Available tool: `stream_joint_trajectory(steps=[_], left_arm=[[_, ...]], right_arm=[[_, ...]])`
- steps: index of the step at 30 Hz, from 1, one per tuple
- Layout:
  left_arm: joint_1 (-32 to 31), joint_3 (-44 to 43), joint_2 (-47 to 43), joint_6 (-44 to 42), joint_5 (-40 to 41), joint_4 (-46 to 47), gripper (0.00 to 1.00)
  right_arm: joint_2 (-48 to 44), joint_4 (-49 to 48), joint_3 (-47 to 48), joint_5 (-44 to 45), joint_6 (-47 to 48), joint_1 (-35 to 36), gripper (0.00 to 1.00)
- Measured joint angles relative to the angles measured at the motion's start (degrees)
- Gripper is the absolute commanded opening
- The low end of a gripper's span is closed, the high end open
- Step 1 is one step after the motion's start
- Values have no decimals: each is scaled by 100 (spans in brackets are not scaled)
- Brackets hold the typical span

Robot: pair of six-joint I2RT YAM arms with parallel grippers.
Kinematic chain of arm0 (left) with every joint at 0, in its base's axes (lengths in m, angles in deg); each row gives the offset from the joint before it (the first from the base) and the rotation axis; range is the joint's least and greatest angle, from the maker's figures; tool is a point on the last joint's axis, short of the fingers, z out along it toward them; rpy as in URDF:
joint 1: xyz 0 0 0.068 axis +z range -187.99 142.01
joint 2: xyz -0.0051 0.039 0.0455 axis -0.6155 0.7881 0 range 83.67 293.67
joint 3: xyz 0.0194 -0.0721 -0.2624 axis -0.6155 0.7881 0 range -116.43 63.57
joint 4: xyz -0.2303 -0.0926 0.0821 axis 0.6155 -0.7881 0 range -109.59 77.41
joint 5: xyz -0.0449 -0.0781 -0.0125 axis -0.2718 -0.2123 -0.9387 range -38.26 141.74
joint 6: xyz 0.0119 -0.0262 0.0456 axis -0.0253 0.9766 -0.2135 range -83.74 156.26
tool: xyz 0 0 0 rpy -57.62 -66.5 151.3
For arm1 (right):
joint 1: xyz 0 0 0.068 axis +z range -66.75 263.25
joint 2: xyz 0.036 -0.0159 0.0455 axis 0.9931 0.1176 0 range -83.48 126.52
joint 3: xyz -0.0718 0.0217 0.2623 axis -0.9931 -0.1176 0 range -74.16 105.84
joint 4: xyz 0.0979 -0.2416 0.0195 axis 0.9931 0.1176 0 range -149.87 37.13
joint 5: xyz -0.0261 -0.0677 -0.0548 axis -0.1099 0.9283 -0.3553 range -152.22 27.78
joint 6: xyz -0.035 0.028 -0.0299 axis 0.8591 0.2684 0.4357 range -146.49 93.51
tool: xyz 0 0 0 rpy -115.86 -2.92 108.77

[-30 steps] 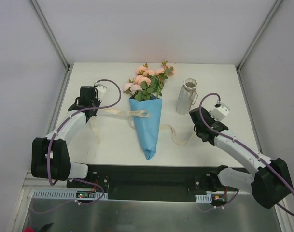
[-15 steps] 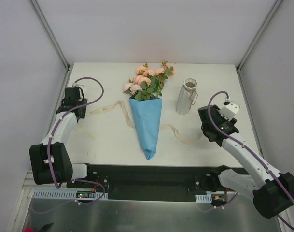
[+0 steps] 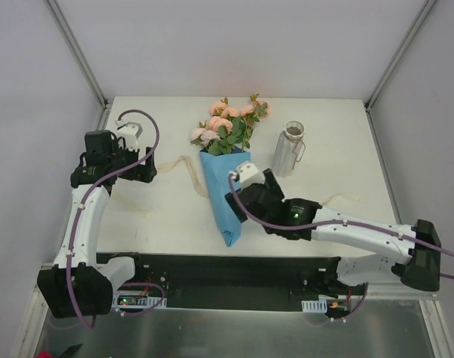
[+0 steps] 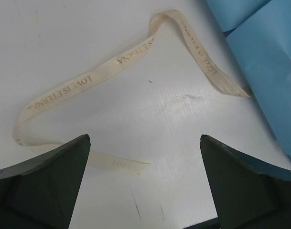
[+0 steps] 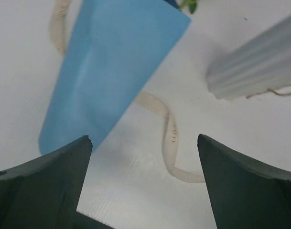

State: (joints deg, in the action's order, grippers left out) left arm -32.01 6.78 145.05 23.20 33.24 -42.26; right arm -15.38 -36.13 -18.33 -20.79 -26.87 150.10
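The left claw (image 4: pixel 144 191) hangs released above the white table (image 4: pixel 135 124), its two dark fingers spread wide and gripping nothing. A cream fabric ribbon (image 4: pixel 83 82) with gold lettering reading LOVE IS ETERNAL lies flat just ahead of it. One loose end rests close inside the left finger, and the rest runs forward and to the right until it slips under a blue paper cone (image 4: pixel 272 52) beyond the right finger. The right claw (image 5: pixel 144 191) is released too, empty and hovering. The same blue paper cone lies ahead and to its left, the narrow tip near its left finger. Another stretch of ribbon curls out from under the cone and lies between the fingers. A ribbed pale grey vase (image 5: pixel 260 67) stands ahead to its right. Pink flowers (image 3: pixel 228 123) fill the cone's wide mouth, farther ahead.
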Motion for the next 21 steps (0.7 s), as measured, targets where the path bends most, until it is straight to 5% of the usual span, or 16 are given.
stream_joint_trajectory(steps=[11, 21], left_arm=[[0, -17, 188, 260, -695, -350, 99], [0, -17, 195, 326, -708, -365, 99]], right_arm=[[1991, 111, 887, -1108, 1604, 1117, 96], [2588, 55, 817, -1108, 2055, 1333, 96]])
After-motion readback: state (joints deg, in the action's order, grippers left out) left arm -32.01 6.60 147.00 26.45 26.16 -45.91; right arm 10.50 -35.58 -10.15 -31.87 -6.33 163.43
